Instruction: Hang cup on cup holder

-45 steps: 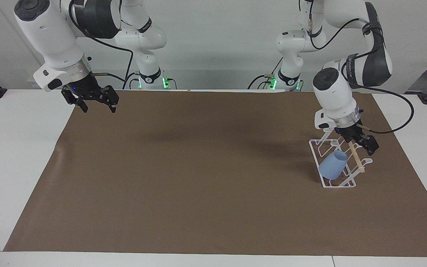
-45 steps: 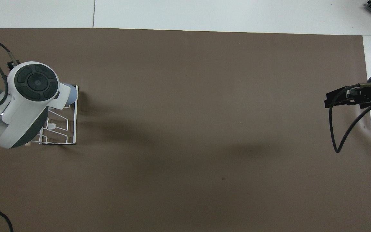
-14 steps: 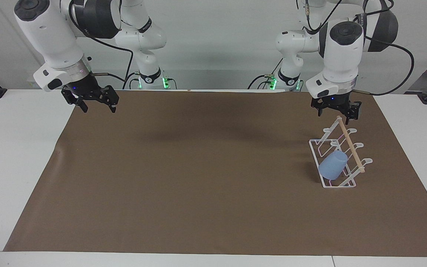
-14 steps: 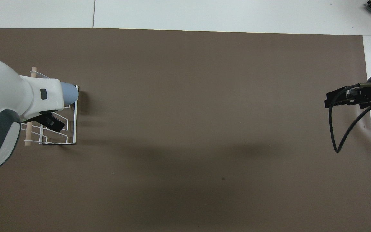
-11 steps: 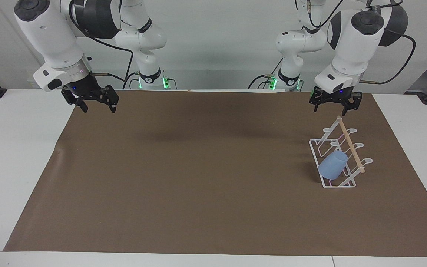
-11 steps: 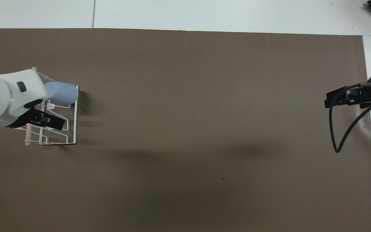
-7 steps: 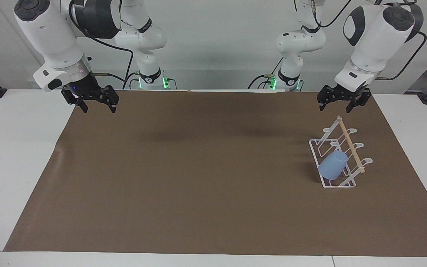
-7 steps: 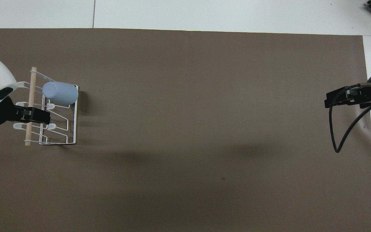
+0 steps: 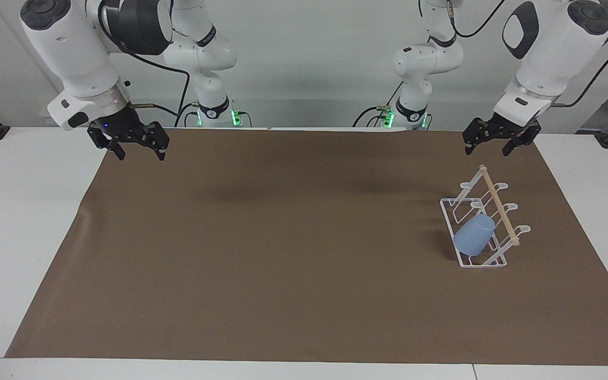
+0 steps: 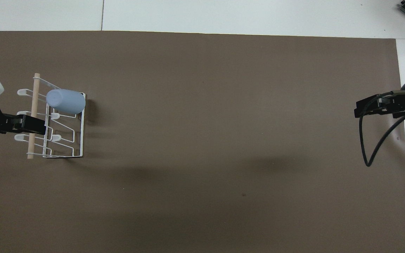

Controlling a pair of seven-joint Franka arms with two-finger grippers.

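The light-blue cup (image 9: 474,235) hangs mouth-down and tilted on a prong of the white wire cup holder (image 9: 448,214), at the end of the holder farthest from the robots. Both show in the overhead view, the cup (image 10: 65,101) and the cup holder (image 10: 82,133) with its wooden dowel. My left gripper (image 9: 486,150) is open and empty, raised in the air over the brown mat at the left arm's end, apart from the holder; it also shows from above (image 10: 35,126). My right gripper (image 9: 139,153) is open and empty, waiting over the mat's corner at the right arm's end (image 10: 362,109).
A brown mat (image 9: 283,253) covers most of the white table (image 9: 19,211). A black cable (image 10: 367,147) loops down from the right arm. The arm bases stand at the table's edge by the robots.
My left gripper has lifted off the cup holder and drawn back toward its base, still open. The cup stays hung on the holder. The right arm has not moved.
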